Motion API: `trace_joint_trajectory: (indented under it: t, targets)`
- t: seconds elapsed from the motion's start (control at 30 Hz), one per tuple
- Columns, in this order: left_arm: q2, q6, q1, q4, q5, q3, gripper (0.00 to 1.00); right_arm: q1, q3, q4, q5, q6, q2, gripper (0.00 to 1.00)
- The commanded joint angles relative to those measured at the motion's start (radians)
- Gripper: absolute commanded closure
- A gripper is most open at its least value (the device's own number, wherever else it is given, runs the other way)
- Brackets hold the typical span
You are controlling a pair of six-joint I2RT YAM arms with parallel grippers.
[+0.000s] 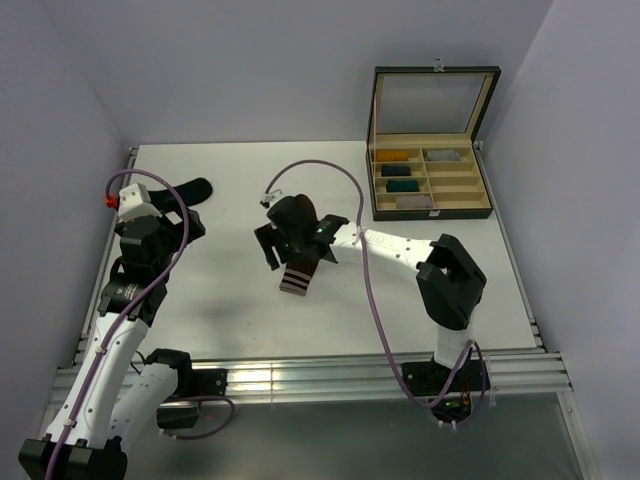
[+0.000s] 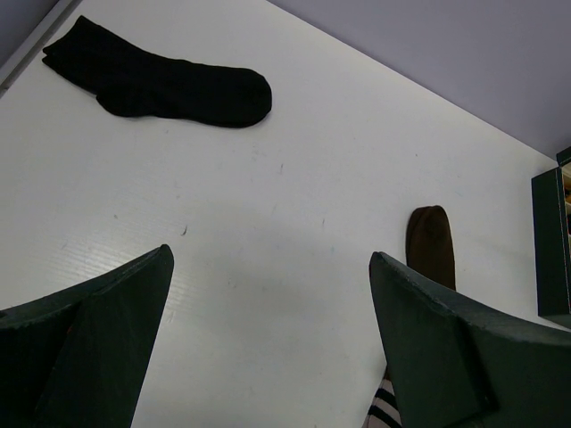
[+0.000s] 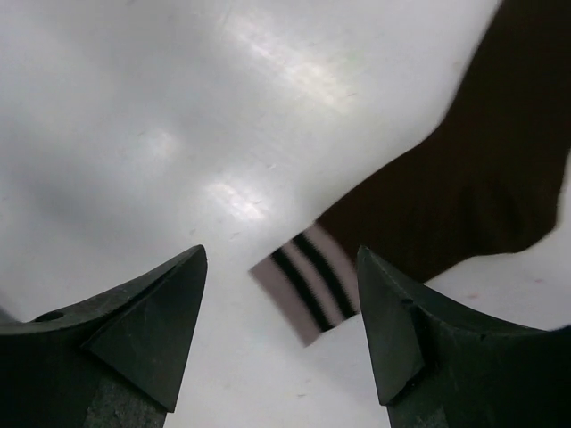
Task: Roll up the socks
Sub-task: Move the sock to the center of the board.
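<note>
The right claw (image 3: 281, 260) hung wide open and empty above the striped cuff (image 3: 303, 285) of the brown sock (image 3: 473, 178). The left claw (image 2: 272, 259) was also spread wide and held nothing, over the left side of the white table (image 1: 420, 290). An open box (image 1: 430, 212) sat at the table's far right corner, with small rolled bundles (image 1: 400, 186) in its compartments. The black sock (image 2: 169, 85) lay flat near the far left edge, just beyond the left claw. The brown sock lay mid-table, well apart from the black one, its cuff toward the arms. From above, the right claw hid its middle, so I could not tell whether they touched.
</note>
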State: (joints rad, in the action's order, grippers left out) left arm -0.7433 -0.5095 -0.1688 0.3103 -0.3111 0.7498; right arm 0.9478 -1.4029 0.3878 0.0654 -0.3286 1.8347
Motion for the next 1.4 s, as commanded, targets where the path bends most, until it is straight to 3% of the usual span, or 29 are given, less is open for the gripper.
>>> trace_joint_trajectory:
  t: [0.0, 0.33, 0.57, 0.87, 1.0, 1.13, 1.37]
  targets:
    - [0.009, 0.011, 0.002, -0.04, 0.017, -0.009, 0.03, -0.059, -0.031, 0.017, 0.019, 0.15, 0.02, 0.25]
    - [0.009, 0.012, 0.0, -0.042, 0.027, -0.01, 0.03, -0.225, -0.091, -0.032, -0.099, 0.255, 0.162, 0.46]
    - [0.007, 0.016, 0.002, -0.04, 0.026, -0.01, 0.03, -0.247, -0.059, -0.049, -0.067, 0.191, 0.238, 0.47]
    - [0.004, 0.017, 0.002, -0.048, 0.043, -0.012, 0.04, -0.264, 0.139, 0.026, 0.054, -0.009, 0.134, 0.43]
    - [-0.001, 0.016, 0.002, -0.046, 0.046, -0.012, 0.03, -0.225, 0.119, 0.036, -0.015, 0.002, 0.035, 0.39]
    - [-0.004, 0.012, 0.002, -0.037, 0.043, -0.007, 0.03, -0.138, 0.085, 0.031, 0.08, 0.045, -0.079, 0.37]
    - [-0.001, 0.008, 0.002, -0.034, 0.05, -0.006, 0.03, -0.032, 0.208, -0.015, 0.062, 0.096, -0.126, 0.41]
